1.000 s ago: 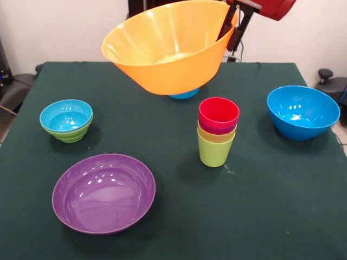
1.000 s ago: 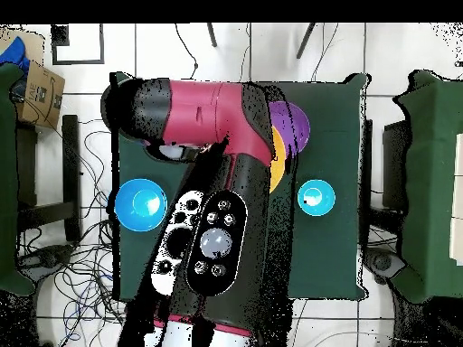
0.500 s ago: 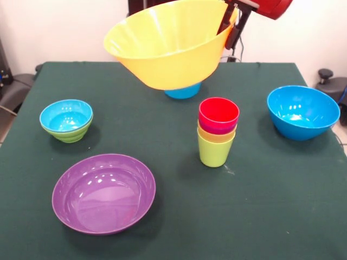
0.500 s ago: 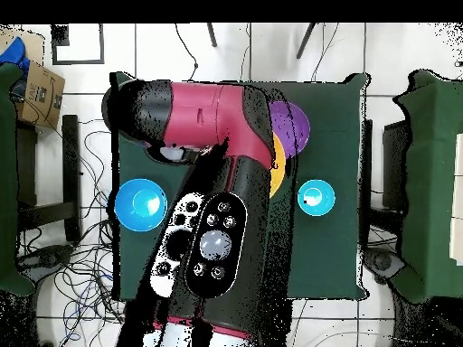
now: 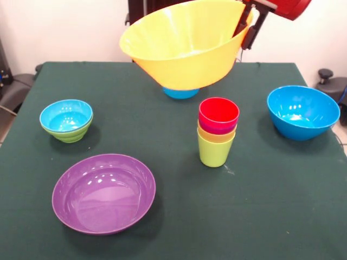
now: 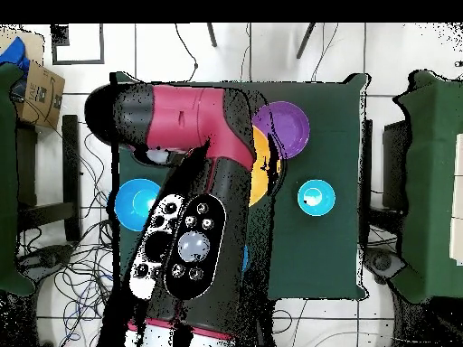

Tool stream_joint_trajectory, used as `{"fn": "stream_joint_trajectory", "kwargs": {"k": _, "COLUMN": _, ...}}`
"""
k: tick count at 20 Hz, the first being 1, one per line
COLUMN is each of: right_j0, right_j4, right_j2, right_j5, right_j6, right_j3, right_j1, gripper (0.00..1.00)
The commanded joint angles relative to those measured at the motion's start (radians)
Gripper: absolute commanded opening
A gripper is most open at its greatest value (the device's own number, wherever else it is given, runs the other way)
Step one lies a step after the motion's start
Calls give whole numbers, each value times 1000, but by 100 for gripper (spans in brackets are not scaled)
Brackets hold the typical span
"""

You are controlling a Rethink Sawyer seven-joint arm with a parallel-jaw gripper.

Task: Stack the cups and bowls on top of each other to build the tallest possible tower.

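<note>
- The large yellow-orange bowl [image 5: 184, 46] hangs tilted in the air above the far middle of the table [image 5: 282, 216], its opening turned toward the near left.
- The gripper [image 5: 245, 24] is clamped on that bowl's right rim, coming down from the top right.
- The tower [image 5: 218, 131] stands just right of the table's centre: lime green cup lowest, yellow and purple nested in it, red on top.
- A small blue bowl [image 5: 180, 92] peeks out beneath the held bowl, near the far edge.
- The large blue bowl [image 5: 302, 112] sits at the right edge.
- A small blue bowl nested in the green bowl [image 5: 66, 120] sits at the left edge.
- The purple bowl [image 5: 103, 193] rests near the near-left corner.
</note>
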Motion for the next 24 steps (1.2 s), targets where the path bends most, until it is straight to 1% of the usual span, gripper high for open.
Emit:
{"fn": "stream_joint_trajectory", "kwargs": {"k": 1, "right_j0": 28, "right_j4": 9, "right_j2": 38, "right_j5": 26, "right_j6": 243, "right_j3": 63, "right_j1": 66, "gripper": 0}}
{"fn": "stream_joint_trajectory", "kwargs": {"k": 7, "right_j0": 36, "right_j4": 15, "right_j2": 40, "right_j5": 2, "right_j6": 273, "right_j3": 70, "right_j1": 78, "gripper": 0}}
{"fn": "stream_joint_trajectory", "kwargs": {"k": 13, "right_j0": 37, "right_j4": 10, "right_j2": 50, "right_j5": -81, "right_j6": 312, "right_j3": 70, "right_j1": 118, "gripper": 0}}
{"fn": "stream_joint_trajectory", "kwargs": {"k": 18, "right_j0": 34, "right_j4": 1, "right_j2": 44, "right_j5": -120, "right_j6": 330, "right_j3": 62, "right_j1": 142, "gripper": 0}}
{"fn": "stream_joint_trajectory", "kwargs": {"k": 24, "right_j0": 39, "right_j4": 12, "right_j2": 43, "right_j5": -132, "right_j6": 351, "right_j3": 57, "right_j1": 156, "gripper": 0}}
